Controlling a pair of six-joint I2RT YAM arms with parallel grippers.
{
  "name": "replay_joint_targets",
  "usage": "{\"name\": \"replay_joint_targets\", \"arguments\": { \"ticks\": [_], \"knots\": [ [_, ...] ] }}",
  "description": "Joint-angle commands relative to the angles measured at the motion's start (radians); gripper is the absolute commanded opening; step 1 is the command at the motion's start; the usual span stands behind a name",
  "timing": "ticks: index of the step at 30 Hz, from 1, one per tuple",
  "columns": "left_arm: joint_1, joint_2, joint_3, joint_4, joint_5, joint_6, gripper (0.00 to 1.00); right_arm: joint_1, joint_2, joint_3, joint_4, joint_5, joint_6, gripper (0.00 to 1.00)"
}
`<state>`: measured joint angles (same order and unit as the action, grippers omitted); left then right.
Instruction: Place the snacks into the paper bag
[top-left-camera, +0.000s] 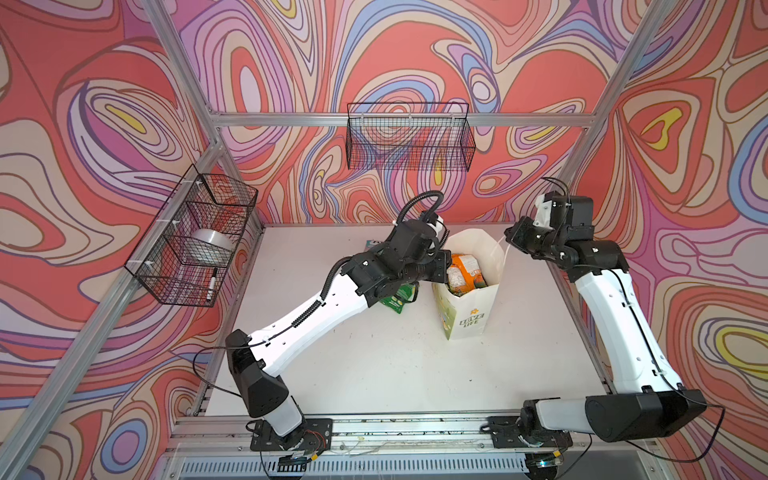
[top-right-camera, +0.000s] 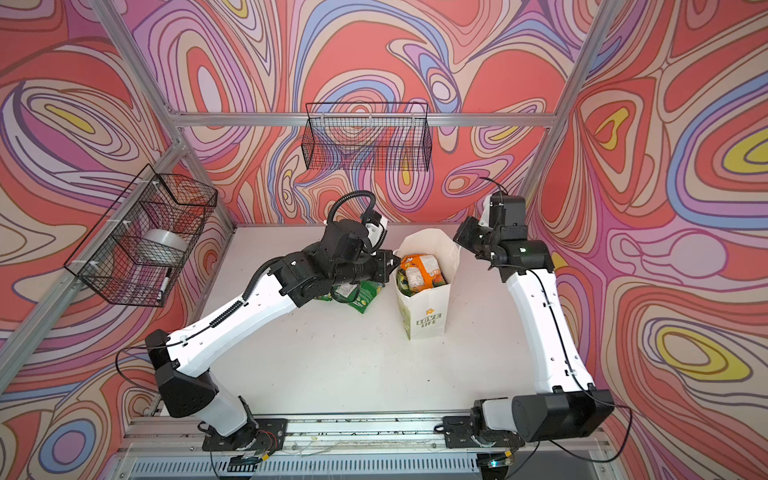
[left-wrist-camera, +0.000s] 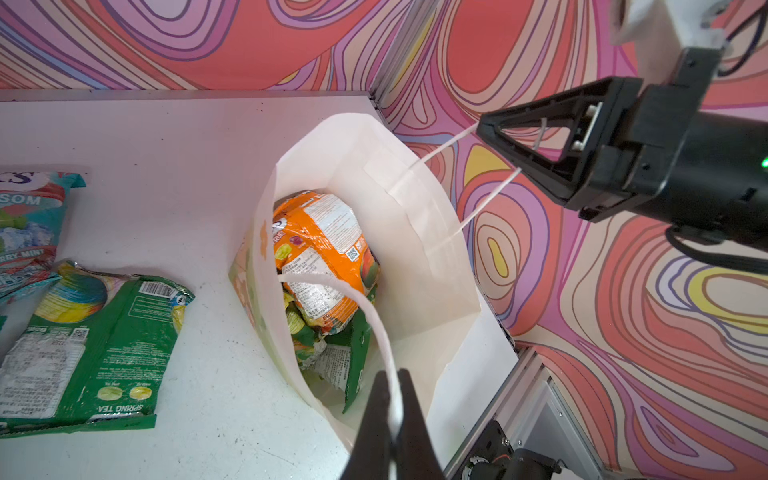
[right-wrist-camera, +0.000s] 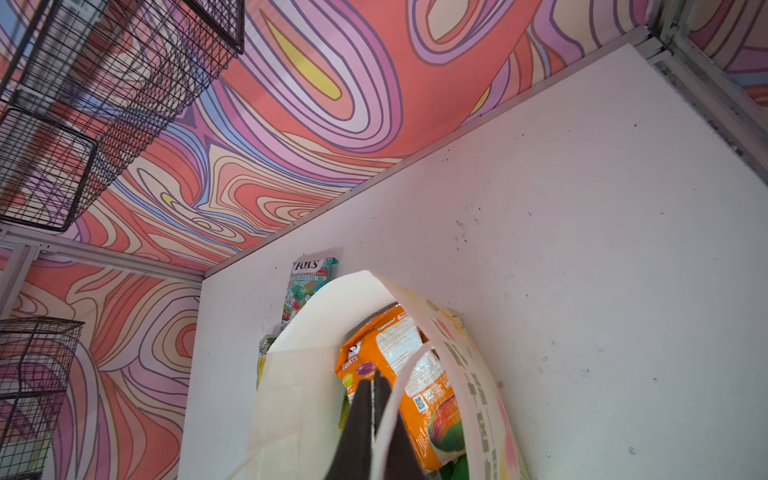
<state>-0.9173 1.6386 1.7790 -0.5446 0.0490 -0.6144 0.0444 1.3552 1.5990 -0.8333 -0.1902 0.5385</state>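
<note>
Pinching the paper bag (top-left-camera: 469, 316) by both cords, I am holding its mouth wide. My left pincer (left-wrist-camera: 392, 376) is clamped tight on the left cord handle (left-wrist-camera: 374, 316), and my right pincer (left-wrist-camera: 485, 124) is clamped tight on the right cord handle (left-wrist-camera: 440, 145), which is running taut.

The bag is standing upright on the white surface (top-left-camera: 374, 365). Inside it an orange packet (left-wrist-camera: 320, 245) is lying on top, with green packets (left-wrist-camera: 355, 357) showing beneath.

Just beside the bag, on my left arm's side, a green packet (left-wrist-camera: 104, 340) is lying flat, and a teal-red packet (left-wrist-camera: 29, 224) is lying just past it toward the back wall. In both top views my left arm (top-left-camera: 316, 299) is hanging over these two, hiding most of them.

Well apart from the bag, a back basket (top-left-camera: 409, 137) and a side basket (top-left-camera: 191, 237) are hanging on the walls. The side basket is holding a tape roll (top-left-camera: 214, 245) and a marker (top-left-camera: 212, 284).
</note>
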Motion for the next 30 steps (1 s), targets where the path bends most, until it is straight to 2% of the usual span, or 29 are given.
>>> {"name": "replay_joint_targets", "arguments": {
  "ticks": [1,2,4,6,8,11,14,18,21,26,30],
  "knots": [
    [-0.005,0.027,0.057,0.014,-0.039,-0.006,0.00,0.001,-0.037,0.010,0.008,0.015,-0.033,0.06],
    [-0.005,0.039,0.062,0.011,-0.040,-0.004,0.03,0.000,-0.042,0.003,0.004,0.029,-0.037,0.14],
    [-0.005,0.053,0.072,0.004,-0.052,0.001,0.10,0.000,-0.054,-0.003,-0.004,0.079,-0.049,0.39],
    [-0.005,0.051,0.079,0.003,-0.076,0.016,0.25,0.000,-0.060,0.016,-0.028,0.124,-0.063,0.55],
    [-0.003,0.036,0.084,0.000,-0.122,0.050,0.47,0.001,-0.070,0.046,-0.048,0.168,-0.081,0.71],
    [-0.002,0.001,0.092,-0.012,-0.211,0.136,0.78,0.001,-0.087,0.098,-0.089,0.243,-0.093,0.84],
    [0.018,-0.062,0.067,0.001,-0.233,0.200,0.99,0.001,-0.112,0.108,-0.122,0.280,-0.101,0.96],
    [0.077,-0.195,-0.042,0.061,-0.110,0.223,1.00,0.001,-0.134,0.065,-0.188,0.273,-0.114,0.98],
    [0.095,-0.325,-0.164,0.087,-0.110,0.263,1.00,0.002,-0.164,-0.009,-0.215,0.259,-0.123,0.96],
    [0.197,-0.497,-0.348,0.035,-0.138,0.215,1.00,0.009,-0.147,-0.108,-0.213,0.201,-0.139,0.79],
    [0.258,-0.554,-0.448,-0.019,-0.130,0.176,1.00,0.063,-0.099,-0.143,-0.183,0.216,-0.141,0.69]
  ]
}}
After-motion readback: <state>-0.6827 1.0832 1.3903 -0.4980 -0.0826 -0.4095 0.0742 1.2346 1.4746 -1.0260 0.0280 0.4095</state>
